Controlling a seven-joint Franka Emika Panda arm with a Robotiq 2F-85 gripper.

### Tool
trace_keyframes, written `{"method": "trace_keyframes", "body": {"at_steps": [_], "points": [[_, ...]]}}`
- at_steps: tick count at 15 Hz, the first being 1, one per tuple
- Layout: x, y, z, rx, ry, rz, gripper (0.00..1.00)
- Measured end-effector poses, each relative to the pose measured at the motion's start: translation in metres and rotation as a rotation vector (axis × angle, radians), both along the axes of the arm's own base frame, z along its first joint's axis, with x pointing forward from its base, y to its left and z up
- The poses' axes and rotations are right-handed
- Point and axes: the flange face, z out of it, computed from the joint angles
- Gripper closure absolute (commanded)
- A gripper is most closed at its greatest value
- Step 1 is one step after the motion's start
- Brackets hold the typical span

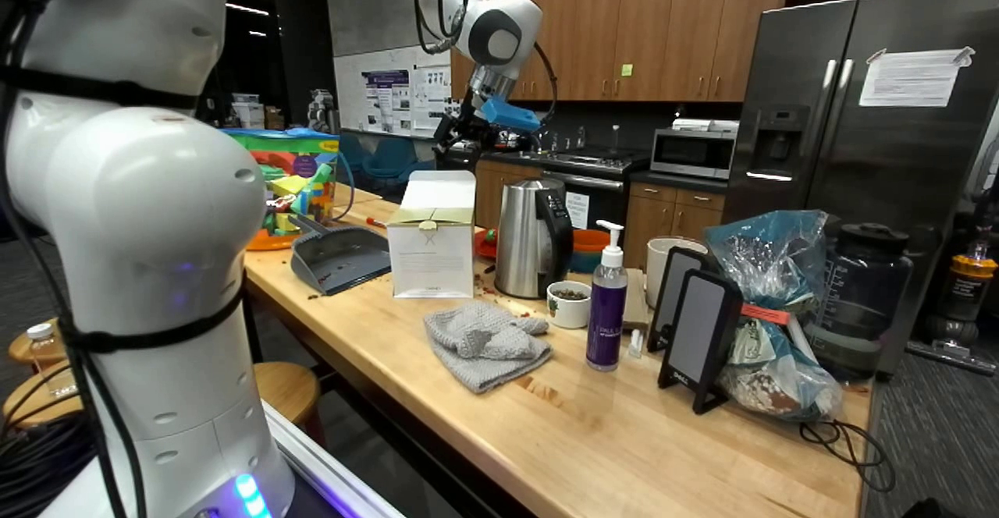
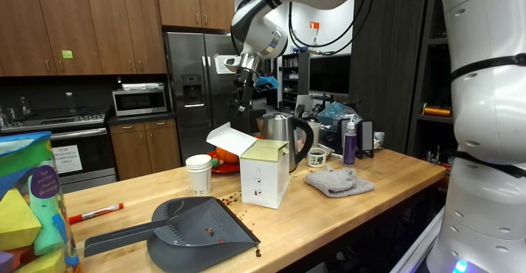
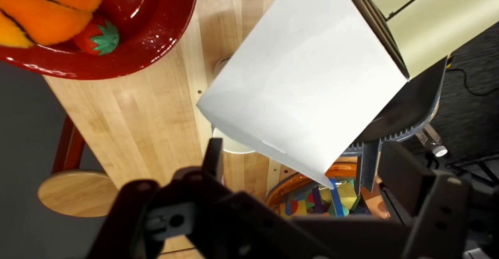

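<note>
My gripper (image 3: 302,151) is open, its fingers (image 3: 213,155) wide apart with nothing held. In both exterior views it hangs in the air above the table, near the white box (image 2: 263,178). The box stands upright with its lid flap (image 3: 304,71) folded out; in the wrist view this flap reaches toward the space between the fingers, and contact cannot be made out. Behind the box is a steel kettle (image 1: 515,241). White paper cups (image 2: 199,178) stand beside it, mostly hidden under the flap in the wrist view. A red plate (image 3: 156,52) holds an orange plush pumpkin (image 3: 54,9) and a toy strawberry (image 3: 103,38).
A grey dustpan (image 2: 197,232) with crumbs, a red marker (image 2: 96,213) and a bag of colored blocks (image 1: 300,182) lie past the box. Opposite are a grey cloth (image 1: 488,338), a small cup (image 1: 569,309), a purple pump bottle (image 1: 607,315) and black speakers (image 1: 695,331).
</note>
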Motion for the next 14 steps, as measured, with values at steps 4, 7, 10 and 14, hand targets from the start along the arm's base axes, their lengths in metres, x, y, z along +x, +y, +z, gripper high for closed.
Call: {"method": "trace_keyframes", "body": {"at_steps": [4,7,10,14], "points": [[0.006,0.003,-0.006,-0.008,-0.014,-0.001,0.00],[0.011,0.006,-0.013,-0.023,-0.022,0.003,0.00],[0.016,0.005,-0.019,-0.041,-0.028,0.001,0.00],[0.022,0.003,-0.023,-0.059,-0.026,-0.007,0.00]]}}
